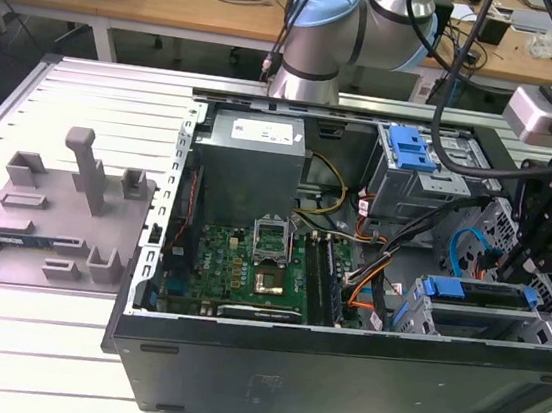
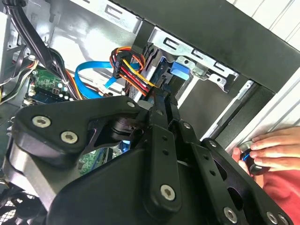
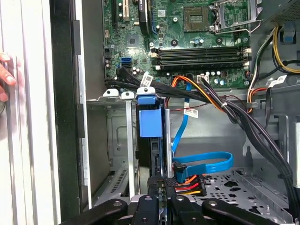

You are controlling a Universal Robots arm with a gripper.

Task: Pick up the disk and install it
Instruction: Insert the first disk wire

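The gripper [image 3: 161, 185] has its fingers drawn close together, pinching the edge of the disk [image 3: 150, 117], which stands on edge in a slot of the grey drive cage [image 3: 117, 140] at the near corner of the open computer case [image 1: 336, 375], on the exterior view's right. The blue carrier frame faces the motherboard [image 3: 187, 33]. Print on the power supply's white label [image 1: 260, 134] and the white cable tags [image 3: 191, 112] is too small to make out, and a person's hand [image 2: 276, 150] rests just beside the case.

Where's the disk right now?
In the first wrist view, the disk sits edge-on in the grey drive cage, close to the gripper and beside the blue cable.
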